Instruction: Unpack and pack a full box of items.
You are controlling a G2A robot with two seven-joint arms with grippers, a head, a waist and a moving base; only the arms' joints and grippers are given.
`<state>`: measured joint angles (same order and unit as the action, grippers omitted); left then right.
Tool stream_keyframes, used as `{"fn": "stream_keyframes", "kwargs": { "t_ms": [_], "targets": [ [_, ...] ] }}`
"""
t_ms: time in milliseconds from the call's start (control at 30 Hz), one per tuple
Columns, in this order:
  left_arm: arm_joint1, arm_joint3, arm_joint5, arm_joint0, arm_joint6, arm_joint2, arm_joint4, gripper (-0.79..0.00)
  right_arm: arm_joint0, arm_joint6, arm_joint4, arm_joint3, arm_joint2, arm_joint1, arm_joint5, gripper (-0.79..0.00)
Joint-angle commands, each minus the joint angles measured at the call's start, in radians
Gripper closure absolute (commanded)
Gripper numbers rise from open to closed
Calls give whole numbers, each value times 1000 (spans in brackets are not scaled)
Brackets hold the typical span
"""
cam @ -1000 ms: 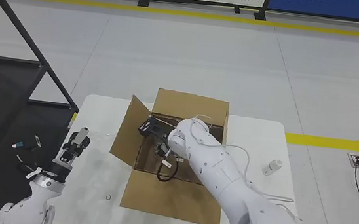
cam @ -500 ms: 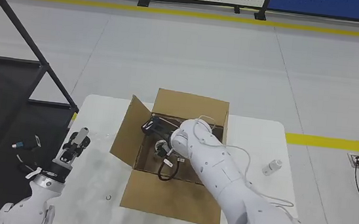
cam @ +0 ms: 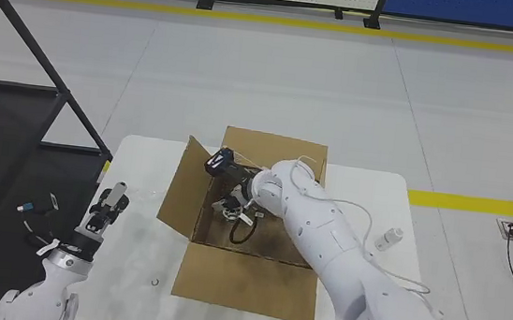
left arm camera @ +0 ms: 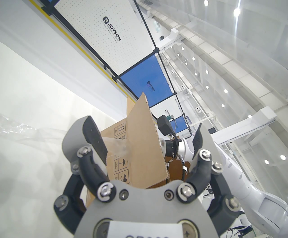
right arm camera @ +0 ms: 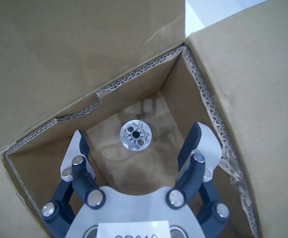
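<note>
right tool spread wide, pointing into the open cardboard box at a round metal part; left tool wide, empty, left of the box.

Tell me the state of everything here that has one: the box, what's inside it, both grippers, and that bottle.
cardboard box, open, flaps up or folded out.
metal disc, lying flat on the box floor, not gripped.
right gripper, open, empty, inside the box above the disc.
left gripper, open, empty, beside the box.
small bottle, on the table outside the box, seemingly on its side.
</note>
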<state>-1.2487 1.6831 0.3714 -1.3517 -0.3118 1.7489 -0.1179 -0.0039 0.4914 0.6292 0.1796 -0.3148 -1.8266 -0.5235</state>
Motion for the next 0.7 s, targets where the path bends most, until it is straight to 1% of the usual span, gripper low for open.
{"fn": "stream_keyframes", "kwargs": {
  "t_ms": [0, 233, 367, 433, 567, 667],
  "targets": [
    [1, 12, -5, 0, -11, -4, -4, -785, 2, -46, 5, -1, -5, 10, -16, -785],
    [5, 25, -8, 13, -20, -30, -37, -785, 6, -244, 47, 10, -21, 60, -129, -785],
    [5, 26, -18, 19, -9, -49, -55, -785, 4, -388, 107, 48, -19, 98, -200, -785],
    [5, 28, -23, 23, -2, -58, -63, -785, 2, -456, 144, 77, -19, 119, -218, -785],
    [5, 26, -37, 31, 14, -74, -79, -785, -7, -583, 222, 177, -27, 176, -247, -785],
    [5, 22, -48, 36, 28, -84, -91, -785, -25, -653, 282, 289, -50, 233, -232, -785]
  ]
}}
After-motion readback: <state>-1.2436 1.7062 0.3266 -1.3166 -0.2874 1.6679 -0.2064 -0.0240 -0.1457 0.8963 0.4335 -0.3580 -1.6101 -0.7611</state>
